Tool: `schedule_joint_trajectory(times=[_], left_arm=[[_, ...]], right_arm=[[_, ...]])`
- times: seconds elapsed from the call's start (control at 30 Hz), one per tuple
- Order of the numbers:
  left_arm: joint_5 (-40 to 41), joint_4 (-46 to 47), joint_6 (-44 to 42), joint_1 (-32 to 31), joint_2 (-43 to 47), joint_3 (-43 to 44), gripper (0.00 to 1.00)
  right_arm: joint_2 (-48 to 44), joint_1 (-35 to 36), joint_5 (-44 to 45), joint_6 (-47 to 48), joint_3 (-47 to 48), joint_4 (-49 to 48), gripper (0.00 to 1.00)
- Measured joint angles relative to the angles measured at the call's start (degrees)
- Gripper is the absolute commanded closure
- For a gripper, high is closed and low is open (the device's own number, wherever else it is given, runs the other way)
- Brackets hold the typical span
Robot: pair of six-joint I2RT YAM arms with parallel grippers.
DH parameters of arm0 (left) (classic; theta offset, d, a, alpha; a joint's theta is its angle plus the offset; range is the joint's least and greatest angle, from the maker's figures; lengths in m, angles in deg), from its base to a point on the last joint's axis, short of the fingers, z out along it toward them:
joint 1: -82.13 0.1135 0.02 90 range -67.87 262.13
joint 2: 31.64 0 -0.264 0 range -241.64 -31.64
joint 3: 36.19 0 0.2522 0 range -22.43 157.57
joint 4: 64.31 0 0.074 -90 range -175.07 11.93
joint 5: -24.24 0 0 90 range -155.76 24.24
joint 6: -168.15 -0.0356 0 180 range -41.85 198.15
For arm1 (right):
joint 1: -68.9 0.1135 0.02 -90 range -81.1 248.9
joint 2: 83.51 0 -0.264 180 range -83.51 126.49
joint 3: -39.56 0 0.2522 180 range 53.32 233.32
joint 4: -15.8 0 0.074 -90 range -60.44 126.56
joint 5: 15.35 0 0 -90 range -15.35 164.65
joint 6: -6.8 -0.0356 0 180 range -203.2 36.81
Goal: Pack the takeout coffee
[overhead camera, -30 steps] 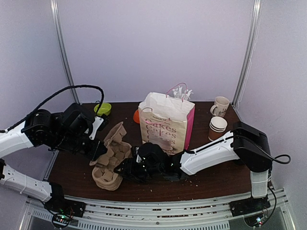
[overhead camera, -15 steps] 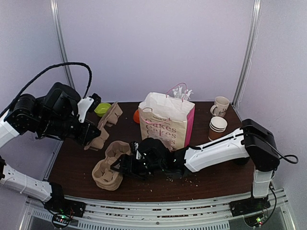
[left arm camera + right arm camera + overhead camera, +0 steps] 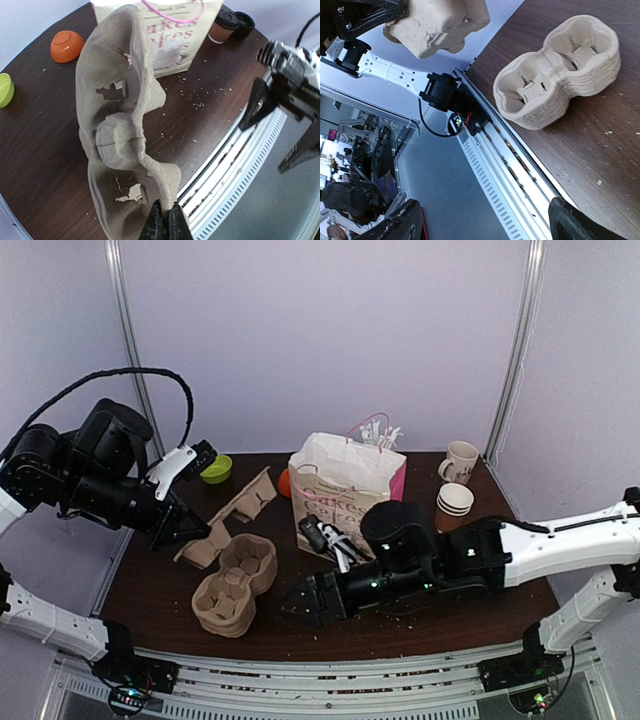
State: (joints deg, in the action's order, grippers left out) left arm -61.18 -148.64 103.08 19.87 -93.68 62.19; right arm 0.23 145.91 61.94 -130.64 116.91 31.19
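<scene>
Beside bag (image 3: pixel 170 30), takeout coffee (image 3: pixel 221 26); apart from both jaws.

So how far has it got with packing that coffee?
Barely started. Done: one cardboard carrier is lifted off the stack. In hand: the left gripper pinches that carrier in the air; the right gripper is open and empty. Left: the lidded coffee stands on the table, outside carrier and paper bag.

Brown takeout coffee (image 3: pixel 218 34), black lid (image 3: pixel 226 18), tan carrier (image 3: pixel 120 135) (orange bowl (image 3: pixel 67 45))

Pulp carrier (image 3: pixel 120 135), orange bowl (image 3: pixel 67 46), mug (image 3: pixel 460 462)
</scene>
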Motion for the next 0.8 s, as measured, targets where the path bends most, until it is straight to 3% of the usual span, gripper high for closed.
schedule_joint_trajectory(times=[0.2, 0.37, 0.5, 0.8], left_arm=[[-7.3, -0.1, -2.9, -2.4, 0.3, -1.5, 1.00], [-8.7, 2.1, -3.0, -11.5, -3.9, -3.7, 1.00], [-8.4, 6.5, -3.3, -17.0, -10.9, -3.7, 1.00], [-3.3, 18.8, -7.7, -18.6, -23.4, -7.6, 1.00]], right_arm=[[-12.4, -0.1, 4.5, 8.6, -2.8, 12.4, 0.09], [-19.8, -0.1, 11.6, 13.5, -0.7, 19.8, 0.09], [-24.0, -0.2, 17.5, 15.5, 1.2, 22.7, 0.08], [-34.0, -0.2, 33.7, 15.0, -1.9, 21.9, 0.08]])
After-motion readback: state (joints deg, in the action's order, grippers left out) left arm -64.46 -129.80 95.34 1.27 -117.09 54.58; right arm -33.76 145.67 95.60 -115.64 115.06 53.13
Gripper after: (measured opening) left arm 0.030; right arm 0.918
